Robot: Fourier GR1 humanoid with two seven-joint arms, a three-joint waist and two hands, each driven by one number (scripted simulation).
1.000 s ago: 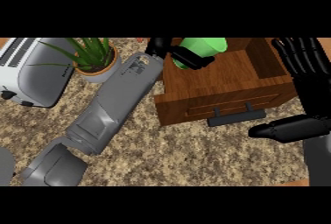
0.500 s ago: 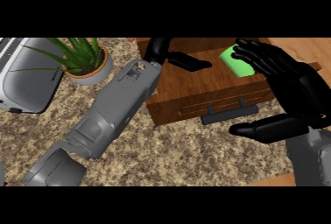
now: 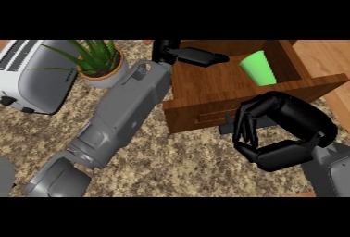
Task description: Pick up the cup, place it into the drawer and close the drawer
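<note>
Speckled stone tabletop point(image 3: 171, 162) is seen from steeply above, with a wooden drawer point(image 3: 226, 88) pulled open at one o'clock. Inside it, toward its far right corner, the green cup point(image 3: 258, 67) is seen lying free, touched by neither hand. The left hand point(image 3: 195, 55) is stretched over the drawer's far-left part, its fingers straight and nothing held; its palm is partly hidden behind the grey forearm. The right hand point(image 3: 280, 132) is seen at four o'clock, in front of the drawer's face, fingers curled in toward the thumb; the dark handle point(image 3: 229, 125) is largely covered by them, and whether it is actually gripped cannot be told. At ten o'clock a toaster point(image 3: 31, 74) is cut off by the left edge, and a potted plant point(image 3: 99, 62) stands just beside it. Open tabletop is left at six o'clock, between the two forearms. No writing or labels can be read anywhere.
</note>
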